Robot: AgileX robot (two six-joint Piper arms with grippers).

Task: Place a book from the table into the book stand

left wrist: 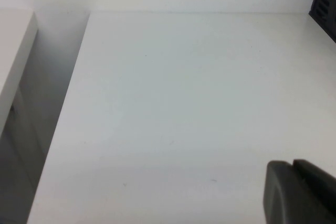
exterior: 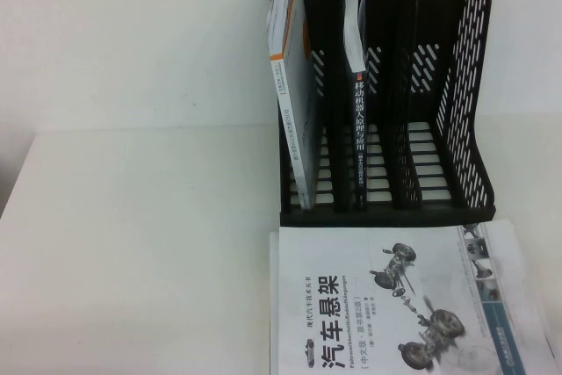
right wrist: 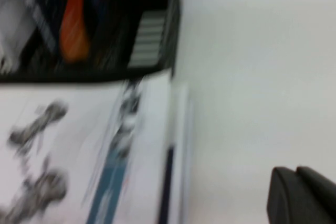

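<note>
The dark navy book with white spine characters stands upright in the second slot of the black slotted plastic book stand, so placement looks done. The left pincer, closed and empty, hovers over the bare white counter. The right pincer hangs near the stand; it is closed and empty. The next move probably calls only for parking both arms.
</note>
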